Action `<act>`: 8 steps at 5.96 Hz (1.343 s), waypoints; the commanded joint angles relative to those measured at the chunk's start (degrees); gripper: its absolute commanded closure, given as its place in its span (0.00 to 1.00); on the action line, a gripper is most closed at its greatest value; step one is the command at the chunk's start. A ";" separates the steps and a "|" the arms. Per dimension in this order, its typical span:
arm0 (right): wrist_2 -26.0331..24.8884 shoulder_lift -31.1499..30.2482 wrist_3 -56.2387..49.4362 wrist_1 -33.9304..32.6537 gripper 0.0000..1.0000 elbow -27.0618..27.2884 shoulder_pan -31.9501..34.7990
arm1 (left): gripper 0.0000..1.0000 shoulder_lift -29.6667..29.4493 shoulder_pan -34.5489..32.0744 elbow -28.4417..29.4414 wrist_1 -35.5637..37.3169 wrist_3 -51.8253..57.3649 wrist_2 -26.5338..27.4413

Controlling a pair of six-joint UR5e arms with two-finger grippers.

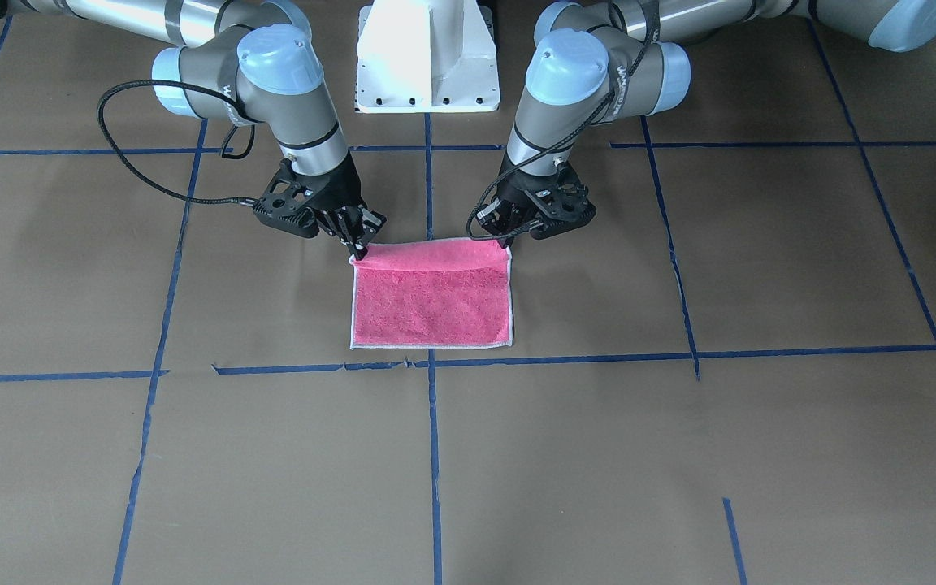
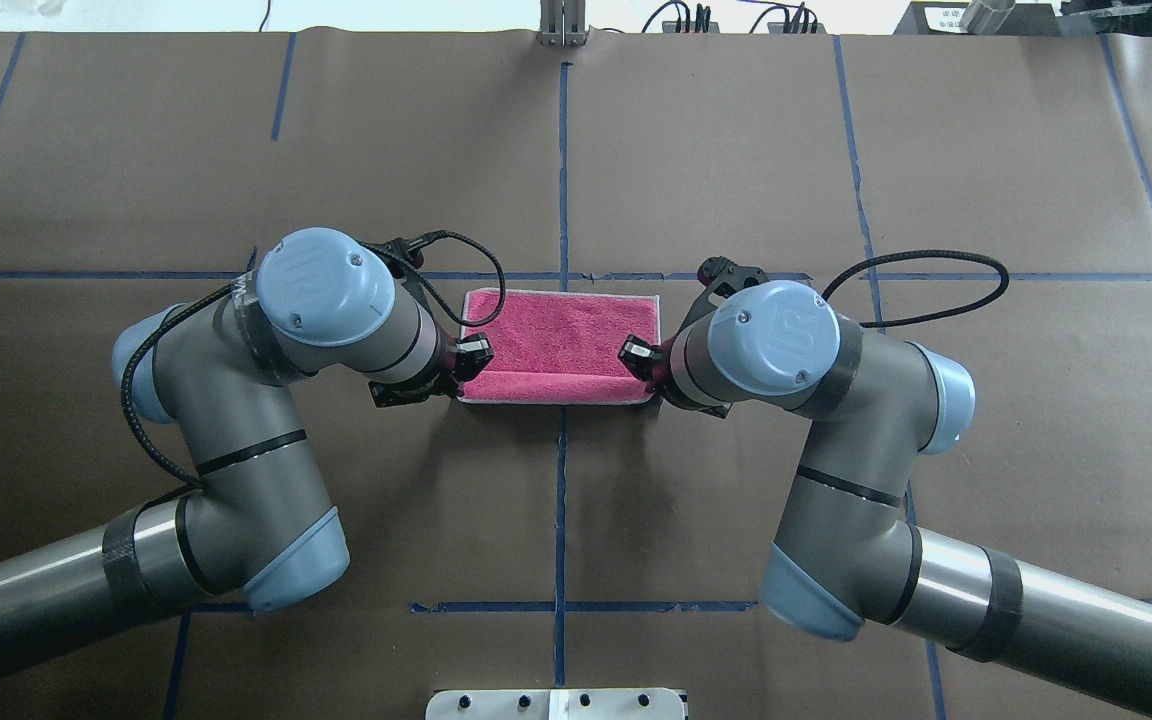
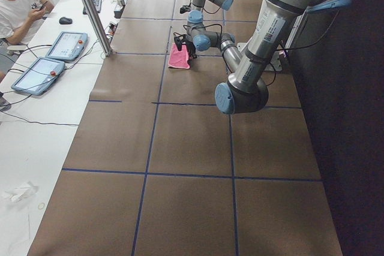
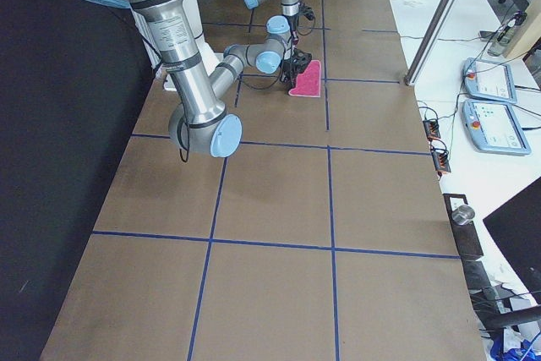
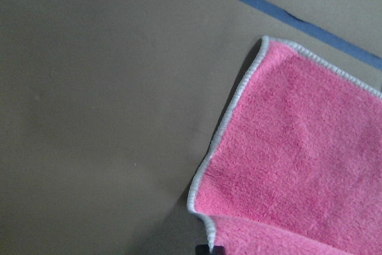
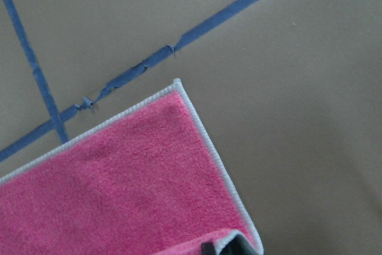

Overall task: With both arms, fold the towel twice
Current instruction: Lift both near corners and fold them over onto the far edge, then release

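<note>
The towel [image 1: 431, 305] lies pink face up on the brown table, just behind a blue tape line. Its edge nearest the robot is lifted and curls over in a low pink fold. My left gripper [image 1: 507, 240] is shut on the towel's corner on my left. My right gripper [image 1: 358, 246] is shut on the corner on my right. From overhead the towel [image 2: 561, 340] sits between the left gripper [image 2: 471, 360] and the right gripper [image 2: 636, 357]. The left wrist view shows the towel's [image 5: 298, 165] whitish border, and the right wrist view shows the towel [image 6: 131, 177] with a grey underside at the pinched corner.
The white base pedestal [image 1: 427, 57] stands behind the towel. Blue tape lines [image 1: 433, 455] grid the brown table. In the exterior left view an operator [image 3: 18, 4] sits by tablets [image 3: 66, 45] and a metal pole [image 3: 90, 10] beside the table.
</note>
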 commanded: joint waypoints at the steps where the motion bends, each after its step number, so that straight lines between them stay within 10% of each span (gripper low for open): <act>1: 0.07 3.08 -0.01 -0.02 1.00 -3.22 2.21 | 0.97 -1.80 -2.47 5.92 -4.18 -0.06 -0.07; 3: 2.26 9.01 -1.14 -0.03 1.00 -11.33 6.33 | 0.97 -5.46 -5.29 13.29 -7.63 0.02 -0.07; 4: 2.27 12.46 -1.58 2.32 0.96 -18.71 7.48 | 0.75 -8.45 -6.17 17.25 -8.07 -0.06 -0.07; 5: 2.96 12.75 -1.50 11.57 0.13 -25.92 9.76 | 0.01 -9.27 -7.66 19.73 -10.77 0.89 -0.07; 8: 10.07 12.84 -7.55 13.42 0.00 -28.98 15.30 | 0.00 -9.19 -9.95 19.93 -10.98 2.48 -2.51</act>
